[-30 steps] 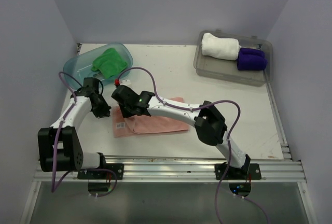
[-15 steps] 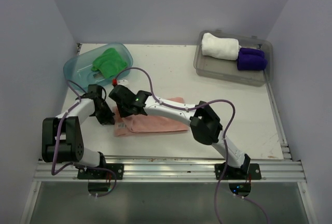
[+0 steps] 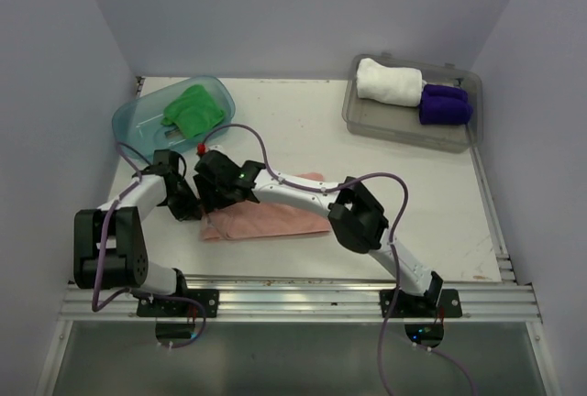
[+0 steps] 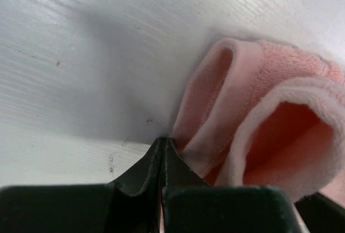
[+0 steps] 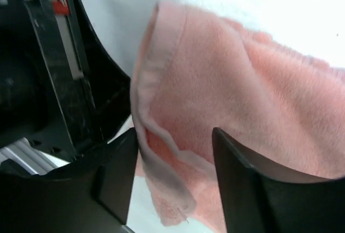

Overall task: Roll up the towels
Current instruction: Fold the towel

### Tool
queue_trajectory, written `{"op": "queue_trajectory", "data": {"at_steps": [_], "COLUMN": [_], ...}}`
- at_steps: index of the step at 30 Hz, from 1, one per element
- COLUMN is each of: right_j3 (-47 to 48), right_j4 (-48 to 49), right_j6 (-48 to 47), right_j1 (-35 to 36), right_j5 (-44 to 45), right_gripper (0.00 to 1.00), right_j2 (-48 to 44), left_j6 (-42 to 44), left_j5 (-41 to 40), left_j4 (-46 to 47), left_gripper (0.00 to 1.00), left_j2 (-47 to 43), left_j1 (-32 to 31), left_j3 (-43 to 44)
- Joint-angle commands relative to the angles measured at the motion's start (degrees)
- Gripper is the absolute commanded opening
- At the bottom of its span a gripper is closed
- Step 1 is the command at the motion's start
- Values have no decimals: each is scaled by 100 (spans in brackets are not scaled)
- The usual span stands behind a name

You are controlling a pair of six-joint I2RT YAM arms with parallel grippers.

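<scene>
A salmon pink towel (image 3: 275, 220) lies folded on the table in front of the arms. My left gripper (image 3: 190, 205) is at its left end. In the left wrist view that gripper (image 4: 163, 142) is shut, its tips against the looped edge of the pink towel (image 4: 259, 109); no cloth shows between the jaws. My right gripper (image 3: 216, 202) hangs over the same end. It stands open (image 5: 175, 160), its fingers on either side of the pink towel's (image 5: 226, 93) loose corner. A green towel (image 3: 194, 107) lies in the teal tub. Rolled white (image 3: 390, 82) and purple (image 3: 445, 103) towels lie in the grey tray.
The teal tub (image 3: 138, 119) stands at the back left, close behind my left arm. The clear grey tray (image 3: 404, 123) stands at the back right. Walls close the table in on three sides. My two wrists nearly touch over the towel's left end.
My right gripper has opened and shifted left along the pink towel. My left gripper has come down to the towel's left edge, already shut.
</scene>
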Motion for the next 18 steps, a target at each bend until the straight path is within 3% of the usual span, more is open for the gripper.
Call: {"op": "queue_trajectory", "data": {"at_steps": [1,3,11,15,18], "right_j3": [-46,-459,-3886,-4872,-5251], "right_j4": [506,681,1245,1131,1078], "right_j6": [-132,-106,35,114,45], "right_j1": [-129,-401,-1735,-2256,-2528], "right_j5": [-329,-347,74,285,286], "right_gripper": [62,63,61,60,47], "right_j2": [-566,-980,-3895,-4557,-4709], "left_j6": [-65,-21,23,23,-30], "left_j5": [-158,-167,-484,-89,17], "left_j4": [-182,-368,-1081,-932,-861], "left_gripper": [0,0,9,9,9], "left_j2": [-207,-443,-1200,-1403,-1289], "left_j1": [-12,58,331,287,-239], "left_j3": [141,326,1195,1354,1565]}}
